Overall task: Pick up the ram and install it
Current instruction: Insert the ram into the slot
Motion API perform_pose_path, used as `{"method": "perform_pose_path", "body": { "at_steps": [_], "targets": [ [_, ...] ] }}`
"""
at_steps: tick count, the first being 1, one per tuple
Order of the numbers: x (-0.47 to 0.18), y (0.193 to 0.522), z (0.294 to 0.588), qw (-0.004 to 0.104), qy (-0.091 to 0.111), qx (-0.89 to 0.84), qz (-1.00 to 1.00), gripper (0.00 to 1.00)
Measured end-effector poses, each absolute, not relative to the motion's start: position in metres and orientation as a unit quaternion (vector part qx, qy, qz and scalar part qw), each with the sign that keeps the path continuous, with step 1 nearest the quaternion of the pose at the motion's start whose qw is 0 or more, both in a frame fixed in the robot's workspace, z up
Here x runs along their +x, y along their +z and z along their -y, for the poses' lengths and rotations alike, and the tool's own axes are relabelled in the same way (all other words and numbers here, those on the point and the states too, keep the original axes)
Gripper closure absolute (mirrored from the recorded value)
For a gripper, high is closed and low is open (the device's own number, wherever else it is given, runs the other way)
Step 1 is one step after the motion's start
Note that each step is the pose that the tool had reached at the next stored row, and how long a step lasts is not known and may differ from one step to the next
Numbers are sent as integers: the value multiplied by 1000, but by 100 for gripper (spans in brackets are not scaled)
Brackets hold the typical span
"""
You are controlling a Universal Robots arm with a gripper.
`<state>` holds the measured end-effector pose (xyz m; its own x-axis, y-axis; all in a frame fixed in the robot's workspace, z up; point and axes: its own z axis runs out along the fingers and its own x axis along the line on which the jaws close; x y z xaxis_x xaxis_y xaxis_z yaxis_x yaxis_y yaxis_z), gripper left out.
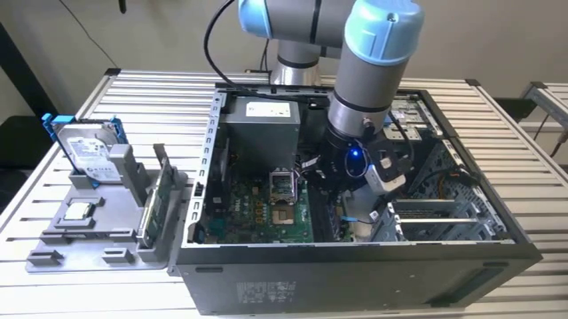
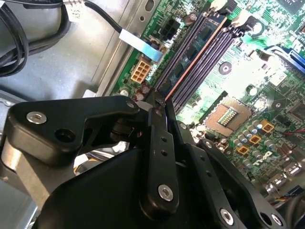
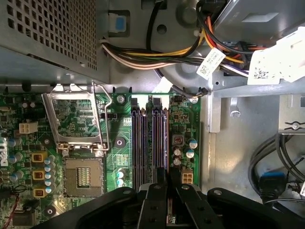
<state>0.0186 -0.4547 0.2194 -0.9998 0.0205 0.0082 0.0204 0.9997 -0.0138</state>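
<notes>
The ram (image 2: 195,59) appears in the second wrist view as a thin strip with an orange-brown edge. It stands on edge along the dark memory slots (image 2: 209,52) of the green motherboard (image 3: 119,143). My gripper (image 2: 159,101) has its black fingers pressed together on the near end of that strip. In the first wrist view the gripper (image 3: 167,175) sits over the outer pair of memory slots (image 3: 159,138). How deep the ram sits in its slot I cannot tell. In the exterior view the gripper (image 1: 360,222) reaches down inside the open computer case (image 1: 355,266).
The empty processor socket (image 3: 83,176) with its raised metal latch (image 3: 76,119) lies beside the slots. Cable bundles (image 3: 190,47) and the power supply (image 1: 257,126) crowd the case. Outside, a grey tray (image 1: 98,226) holds a silver hard drive (image 1: 89,153) and a green circuit board (image 1: 153,209).
</notes>
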Motion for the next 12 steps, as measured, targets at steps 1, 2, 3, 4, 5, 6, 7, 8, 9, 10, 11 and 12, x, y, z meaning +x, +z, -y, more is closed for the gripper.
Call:
{"method": "perform_pose_path", "body": {
  "at_steps": [1, 2, 3, 4, 5, 6, 7, 8, 9, 10, 11, 12],
  "targets": [
    [19, 219, 455, 4, 7, -10, 1000, 86],
    [19, 219, 455, 4, 7, -10, 1000, 86],
    [19, 218, 455, 4, 7, -10, 1000, 86],
    [19, 217, 455, 4, 6, -10, 1000, 86],
    [19, 216, 455, 4, 6, -10, 1000, 86],
    [19, 216, 455, 4, 6, -10, 1000, 86],
    [19, 216, 455, 4, 6, -10, 1000, 86],
    [19, 216, 455, 4, 5, -10, 1000, 86],
    [19, 216, 455, 4, 5, -10, 1000, 86],
    [19, 216, 456, 4, 4, -10, 1000, 86],
    [19, 216, 456, 4, 4, -10, 1000, 86],
    [19, 216, 457, 4, 3, -10, 1000, 86]
  ]
}}
